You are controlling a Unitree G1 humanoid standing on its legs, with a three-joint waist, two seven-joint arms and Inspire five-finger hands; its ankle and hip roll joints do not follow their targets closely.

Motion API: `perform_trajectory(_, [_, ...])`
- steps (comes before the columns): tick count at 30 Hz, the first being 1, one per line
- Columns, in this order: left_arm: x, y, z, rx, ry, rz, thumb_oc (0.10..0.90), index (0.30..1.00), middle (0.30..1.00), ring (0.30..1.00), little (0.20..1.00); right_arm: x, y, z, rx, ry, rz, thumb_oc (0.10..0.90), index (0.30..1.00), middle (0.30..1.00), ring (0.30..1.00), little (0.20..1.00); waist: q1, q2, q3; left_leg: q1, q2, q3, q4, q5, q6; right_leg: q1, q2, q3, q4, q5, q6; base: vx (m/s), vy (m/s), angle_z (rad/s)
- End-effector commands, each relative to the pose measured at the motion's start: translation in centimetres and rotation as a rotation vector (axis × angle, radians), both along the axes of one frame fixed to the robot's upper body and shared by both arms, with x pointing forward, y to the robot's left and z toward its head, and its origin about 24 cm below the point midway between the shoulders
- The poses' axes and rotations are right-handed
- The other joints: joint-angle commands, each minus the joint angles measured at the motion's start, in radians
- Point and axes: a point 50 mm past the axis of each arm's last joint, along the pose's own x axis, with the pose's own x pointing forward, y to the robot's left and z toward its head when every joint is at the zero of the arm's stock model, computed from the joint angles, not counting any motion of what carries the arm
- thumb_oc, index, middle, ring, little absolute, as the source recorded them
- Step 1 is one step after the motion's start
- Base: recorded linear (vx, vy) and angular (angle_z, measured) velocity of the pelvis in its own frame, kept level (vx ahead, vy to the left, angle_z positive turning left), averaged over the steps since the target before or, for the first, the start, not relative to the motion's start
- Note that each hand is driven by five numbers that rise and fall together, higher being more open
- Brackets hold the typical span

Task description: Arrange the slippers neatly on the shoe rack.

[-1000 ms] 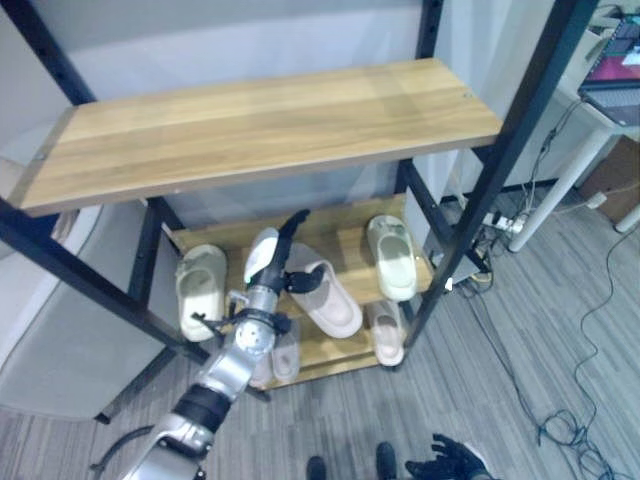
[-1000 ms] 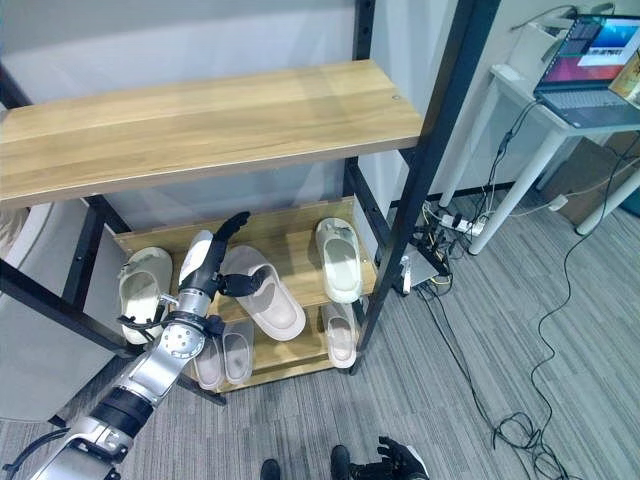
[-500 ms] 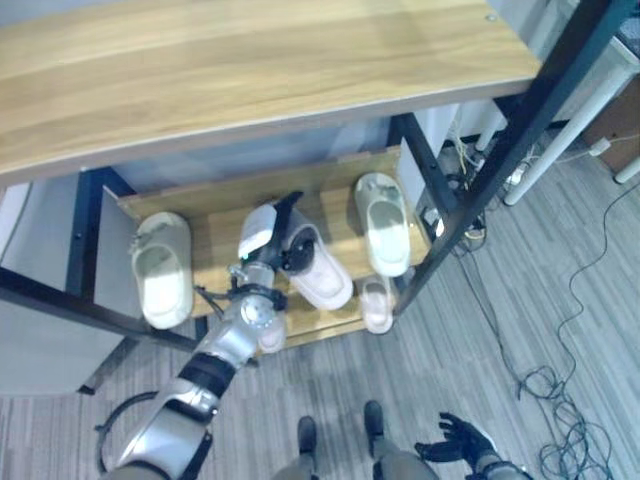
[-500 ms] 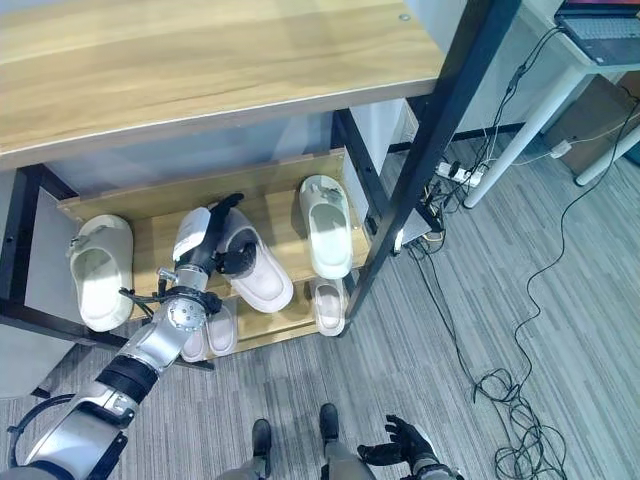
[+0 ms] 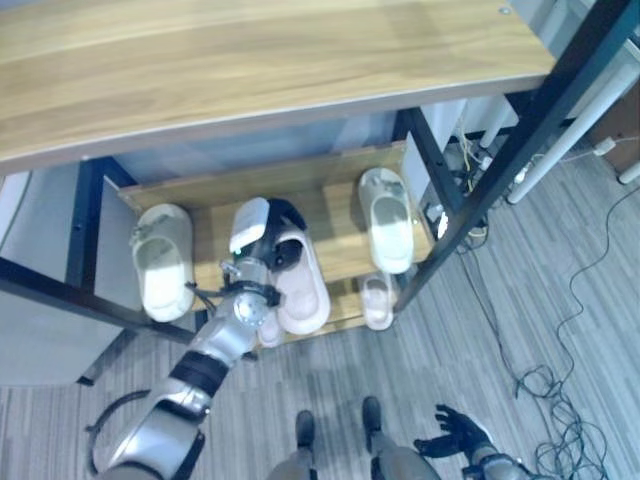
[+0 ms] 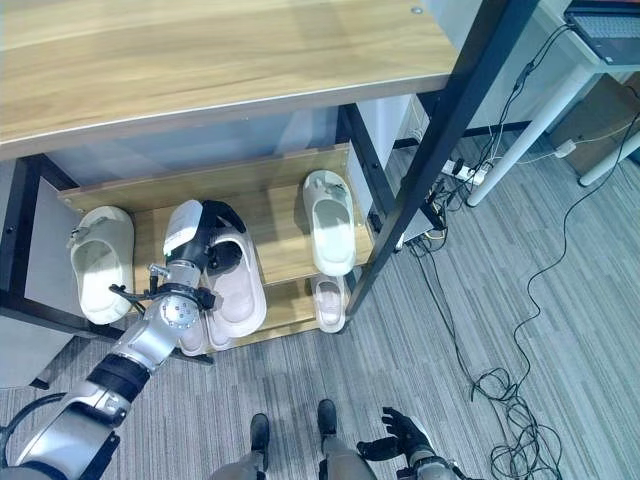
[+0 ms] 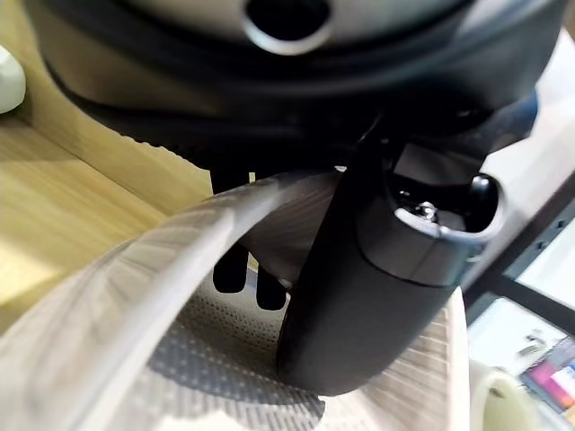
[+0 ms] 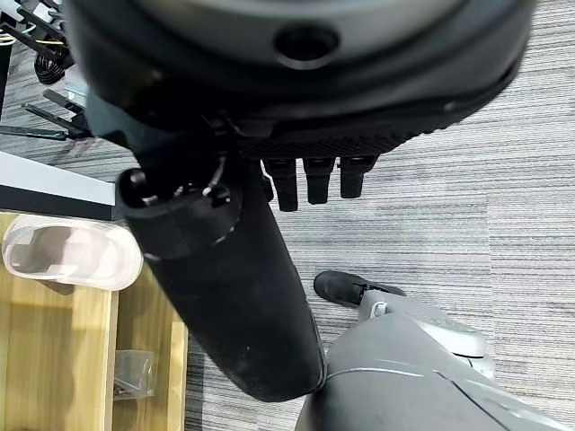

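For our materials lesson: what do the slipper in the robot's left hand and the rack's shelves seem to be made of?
The slipper in the left hand looks like soft moulded foam or rubber: pale, matt, with a ribbed, dotted sole in the wrist view. The shelves look like wood or wood laminate, with visible grain and a smooth finish.

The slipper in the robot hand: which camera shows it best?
The right eye view: the whole slipper is in view, sticking out past the middle shelf's front edge, left robot hand gripping its far end. The left eye view matches. The left wrist view shows its strap up close.
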Motion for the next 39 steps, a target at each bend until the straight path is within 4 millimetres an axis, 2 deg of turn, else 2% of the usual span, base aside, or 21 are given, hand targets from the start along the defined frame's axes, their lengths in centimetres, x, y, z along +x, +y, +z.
perform_trajectory(1, [-0.7,-1.9,6.2,-0.117,-0.278,-0.186,0.4,0.3,0.3,0.3,0.3,-1.9,-0.4,-0.5,-0.005,0.037,-0.031,0.8,0.9,0.9,0.9,0.9,0.02,0.012,-0.084,-0.008,-0.024,-0.009,-0.008,-0.03,-0.032,0.07,0.018,0.007,0.001,-0.133,0.062,0.05,0.033,0.1])
perform_trajectory(7, [-3.4,-2.9,6.4,-0.28,-0.256,-0.349,0.4,0.3,0.3,0.3,0.3,-3.1,-0.6,-1.0,-0.007,0.092,-0.052,0.8,0.9,0.9,0.9,0.9,0.036,0.019,-0.1,0.041,-0.029,-0.019,-0.008,-0.041,-0.03,0.121,0.009,-0.01,0.001,-0.144,0.062,0.04,0.012,0.08])
perform_trajectory(9, [-5.0,-3.2,5.6,-0.396,-0.198,-0.437,0.4,0.3,0.3,0.3,0.3,-3.4,-0.4,-1.2,0.002,0.105,-0.059,0.8,0.9,0.9,0.9,0.9,0.048,0.02,-0.102,0.057,-0.032,-0.03,-0.008,-0.031,-0.023,0.137,0.007,-0.016,0.001,-0.136,0.059,0.01,-0.007,0.21])
perform_trajectory(10, [-5.1,-3.2,5.6,-0.397,-0.196,-0.437,0.4,0.3,0.3,0.3,0.3,-3.5,-0.4,-1.2,0.001,0.107,-0.059,0.8,0.9,0.9,0.9,0.9,0.047,0.021,-0.105,0.063,-0.032,-0.031,-0.008,-0.045,-0.023,0.144,0.007,-0.016,0.001,-0.147,0.059,-0.01,-0.007,0.1])
perform_trajectory(12, [-6.6,-3.5,3.9,-0.517,-0.088,-0.504,0.4,0.3,0.3,0.3,0.3,-3.9,-0.3,-1.3,0.007,0.123,-0.058,0.8,0.9,0.9,0.9,0.9,0.058,0.023,-0.104,0.079,-0.034,-0.037,-0.008,-0.037,-0.019,0.162,0.004,-0.02,0.001,-0.144,0.055,0.02,0.0,0.01])
perform_trajectory(20, [-8.7,-4.7,1.1,-0.591,0.109,-0.62,0.4,0.3,0.3,0.3,0.3,-3.3,-0.2,-1.2,0.004,0.112,-0.054,0.8,0.9,0.9,0.9,0.9,0.071,0.032,-0.085,0.098,-0.035,-0.052,-0.008,-0.039,-0.013,0.186,0.005,-0.031,0.001,-0.155,0.052,-0.03,-0.001,0.09])
perform_trajectory(21, [-8.8,-5.3,0.2,-0.58,0.174,-0.647,0.4,0.3,0.3,0.3,0.3,-1.0,-0.4,-0.5,-0.006,0.049,-0.05,0.8,0.9,0.9,0.9,0.9,0.072,0.042,-0.01,0.057,-0.034,-0.054,0.023,-0.041,-0.009,0.139,-0.004,-0.038,0.046,-0.16,0.048,-0.36,0.014,0.06])
perform_trajectory(22, [-8.7,-5.4,0.0,-0.569,0.185,-0.651,0.4,0.3,0.3,0.3,0.3,0.2,-0.5,0.0,-0.011,0.01,-0.043,0.8,0.9,0.9,0.9,0.9,0.074,0.044,0.032,0.005,-0.034,-0.053,0.071,-0.045,-0.008,0.086,-0.008,-0.045,0.099,-0.166,0.043,-0.36,0.015,0.01])
perform_trajectory(23, [-8.6,-5.5,0.1,-0.568,0.182,-0.652,0.4,0.3,0.3,0.3,0.3,0.3,-0.5,0.0,-0.011,0.007,-0.044,0.8,0.9,0.9,0.9,0.9,0.073,0.044,0.031,-0.007,-0.035,-0.054,0.082,-0.049,-0.008,0.074,-0.009,-0.046,0.109,-0.17,0.043,-0.31,-0.006,0.04])
perform_trajectory(25, [-8.2,-5.8,-0.2,-0.551,0.199,-0.651,0.4,0.3,0.3,0.3,0.3,2.4,-0.5,1.0,-0.018,-0.064,-0.048,0.8,0.9,0.9,0.9,0.9,0.073,0.044,0.089,-0.122,-0.039,-0.054,0.183,-0.059,-0.013,-0.032,-0.019,-0.062,0.206,-0.186,0.032,-0.3,-0.03,0.12])
perform_trajectory(27, [-7.6,-6.0,-0.9,-0.531,0.212,-0.624,0.4,0.3,0.3,0.3,0.3,4.0,-0.6,1.9,-0.024,-0.124,-0.052,0.8,0.9,0.9,0.9,0.9,0.074,0.045,0.093,-0.237,-0.048,-0.058,0.273,-0.079,-0.012,-0.139,-0.024,-0.083,0.305,-0.222,0.022,-0.23,-0.041,0.14])
perform_trajectory(28, [-7.1,-6.1,-0.7,-0.504,0.192,-0.603,0.4,0.3,0.3,0.3,0.3,5.5,-0.7,2.9,-0.026,-0.192,-0.062,0.8,0.9,0.9,0.9,0.9,0.073,0.046,0.108,-0.316,-0.037,-0.056,0.348,-0.091,-0.006,-0.219,-0.028,-0.085,0.399,-0.253,0.012,-0.19,-0.01,0.02])
perform_trajectory(29, [-6.7,-6.0,-0.4,-0.492,0.174,-0.588,0.4,0.3,0.3,0.3,0.3,6.1,-0.7,3.4,-0.029,-0.226,-0.071,0.8,0.9,0.9,0.9,0.9,0.074,0.046,0.11,-0.369,-0.035,-0.056,0.398,-0.101,-0.002,-0.265,-0.031,-0.086,0.448,-0.27,0.006,-0.19,0.015,-0.01])
perform_trajectory(31, [-5.9,-5.6,1.5,-0.467,0.072,-0.561,0.4,0.3,0.3,0.3,0.3,8.1,-0.7,5.1,-0.024,-0.341,-0.086,0.8,0.9,0.9,0.9,0.9,0.067,0.047,0.132,-0.468,-0.028,-0.05,0.487,-0.125,0.005,-0.368,-0.036,-0.081,0.541,-0.293,0.001,-0.14,0.026,-0.03])
perform_trajectory(32, [-5.8,-5.6,1.5,-0.467,0.07,-0.561,0.4,0.3,0.3,0.3,0.3,8.2,-0.7,5.2,-0.025,-0.343,-0.086,0.8,0.9,0.9,0.9,0.9,0.068,0.047,0.128,-0.48,-0.028,-0.049,0.498,-0.129,0.005,-0.38,-0.037,-0.08,0.551,-0.297,0.001,-0.16,0.041,-0.11])
perform_trajectory(33, [-5.2,-5.2,3.9,-0.448,-0.052,-0.541,0.4,0.3,0.3,0.3,0.3,9.6,-0.8,6.8,-0.028,-0.442,-0.099,0.8,0.9,0.9,0.9,0.9,0.062,0.047,0.143,-0.591,-0.025,-0.049,0.62,-0.164,0.012,-0.491,-0.045,-0.073,0.667,-0.329,-0.006,-0.1,0.029,-0.12])
perform_trajectory(34, [-5.2,-5.2,3.9,-0.448,-0.053,-0.541,0.4,0.3,0.3,0.3,0.3,9.6,-0.8,6.8,-0.028,-0.442,-0.099,0.8,0.9,0.9,0.9,0.9,0.062,0.048,0.138,-0.6,-0.025,-0.049,0.626,-0.167,0.012,-0.5,-0.045,-0.073,0.673,-0.331,-0.007,-0.15,0.038,-0.1])
perform_trajectory(36, [-4.4,-4.6,6.9,-0.421,-0.203,-0.512,0.4,0.3,0.3,0.3,0.3,11.3,-0.7,9.2,-0.031,-0.57,-0.094,0.8,0.9,0.9,0.9,0.9,0.047,0.05,0.145,-0.749,-0.023,-0.043,0.766,-0.202,0.016,-0.64,-0.049,-0.062,0.795,-0.351,-0.009,-0.12,0.021,-0.03])
perform_trajectory(38, [-3.9,-4.1,9.8,-0.371,-0.346,-0.483,0.4,0.3,0.3,0.3,0.3,12.5,-0.7,11.5,-0.03,-0.692,-0.09,0.8,0.9,0.9,0.9,0.9,0.034,0.052,0.152,-0.851,-0.02,-0.049,0.865,-0.24,0.024,-0.742,-0.05,-0.053,0.88,-0.385,-0.02,-0.06,0.054,-0.21])
perform_trajectory(39, [-3.5,-3.7,12.6,-0.336,-0.474,-0.444,0.4,0.3,0.3,0.3,0.3,13.7,-0.5,13.9,-0.025,-0.811,-0.087,0.8,0.9,0.9,0.9,0.9,0.022,0.054,0.149,-0.971,-0.016,-0.059,1.012,-0.329,0.029,-0.853,-0.051,-0.032,0.999,-0.458,-0.02,-0.07,0.057,-0.04])
